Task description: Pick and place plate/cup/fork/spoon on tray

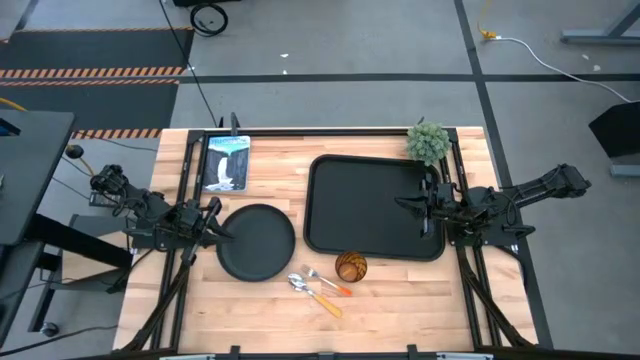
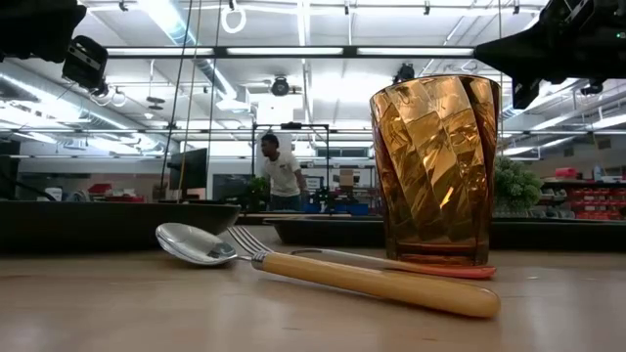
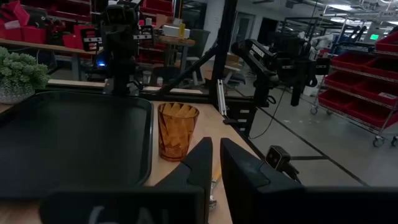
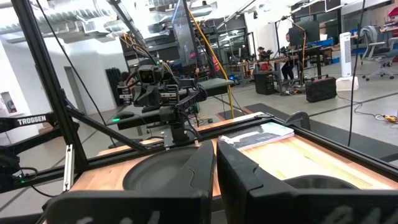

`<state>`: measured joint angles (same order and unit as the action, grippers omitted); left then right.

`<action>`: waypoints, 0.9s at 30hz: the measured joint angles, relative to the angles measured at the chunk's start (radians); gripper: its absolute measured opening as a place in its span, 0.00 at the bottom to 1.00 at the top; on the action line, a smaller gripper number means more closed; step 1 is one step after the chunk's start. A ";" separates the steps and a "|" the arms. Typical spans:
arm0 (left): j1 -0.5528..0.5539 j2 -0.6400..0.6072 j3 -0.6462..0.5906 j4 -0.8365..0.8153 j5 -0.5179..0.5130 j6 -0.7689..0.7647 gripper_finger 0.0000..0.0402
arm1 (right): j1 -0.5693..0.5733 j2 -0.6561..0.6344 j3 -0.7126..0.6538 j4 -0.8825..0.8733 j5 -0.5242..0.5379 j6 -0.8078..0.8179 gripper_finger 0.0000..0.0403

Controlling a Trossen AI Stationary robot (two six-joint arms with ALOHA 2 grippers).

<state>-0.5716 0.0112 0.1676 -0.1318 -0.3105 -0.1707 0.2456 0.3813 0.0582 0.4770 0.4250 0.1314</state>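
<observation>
fuzzy green plant (image 1: 428, 142) near top right of wooden table (image 1: 260, 305); blue-and-white book (image 1: 226, 162) upper left; white cable (image 1: 560, 60) on grey floor, top right; person (image 2: 282, 174) standing way back, low view

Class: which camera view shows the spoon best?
The low view: the silver-bowled spoon with the orange-yellow handle lies close, full length. The high view shows it tiny beside the amber cup. The left wrist view shows at most a sliver; the right wrist view shows none.

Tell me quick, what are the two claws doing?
Left gripper: fingers shut, holding nothing, at the plate's left edge.
Right gripper: fingers shut, empty, over the tray.
</observation>
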 joint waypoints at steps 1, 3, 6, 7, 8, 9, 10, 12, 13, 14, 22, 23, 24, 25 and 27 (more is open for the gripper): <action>0.000 0.000 0.000 0.000 0.000 0.000 0.10 | 0.000 0.000 0.000 0.000 0.000 0.000 0.07; 0.000 0.000 0.000 0.000 0.000 0.000 0.10 | 0.000 0.000 0.000 0.000 0.000 0.000 0.07; 0.001 0.000 0.000 0.001 -0.004 0.040 0.10 | 0.000 0.000 0.000 0.000 0.000 0.000 0.07; 0.002 0.000 0.000 0.003 -0.008 0.080 0.10 | 0.000 0.000 0.000 0.000 0.000 0.000 0.07; 0.001 0.000 0.000 0.004 -0.011 0.120 0.10 | 0.000 0.000 0.000 0.000 0.000 0.000 0.07; 0.001 0.000 0.000 0.004 -0.011 0.148 0.10 | 0.000 0.000 0.000 0.000 0.000 0.000 0.07; 0.001 0.000 0.000 0.004 -0.011 0.162 0.10 | 0.000 0.000 0.000 0.000 0.000 0.000 0.07; 0.001 0.000 0.000 0.004 -0.011 0.180 0.10 | 0.000 0.000 0.000 0.000 0.000 0.000 0.07; 0.001 0.000 0.000 0.004 -0.011 0.183 0.10 | 0.000 0.000 0.000 0.000 0.000 0.000 0.07; 0.001 0.000 0.000 0.004 -0.011 0.183 0.10 | 0.000 0.000 0.000 0.000 0.000 0.000 0.07; 0.001 0.000 0.000 0.004 -0.011 0.134 0.10 | 0.000 0.000 0.000 0.000 0.000 0.000 0.07; 0.001 0.000 0.000 0.004 -0.011 0.130 0.10 | 0.000 0.000 0.000 0.000 0.000 0.000 0.07; 0.001 0.000 0.000 0.004 -0.011 0.130 0.10 | 0.000 0.000 0.000 0.000 0.000 0.000 0.07; 0.001 0.000 0.000 0.004 -0.011 0.130 0.10 | 0.000 0.000 0.000 0.000 0.000 0.000 0.07; 0.001 0.000 0.000 0.004 -0.011 0.130 0.10 | 0.000 0.000 0.000 0.000 0.000 0.000 0.07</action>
<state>-0.5705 0.0112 0.1676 -0.1280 -0.3214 -0.0402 0.2455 0.3813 0.0578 0.4770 0.4251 0.1314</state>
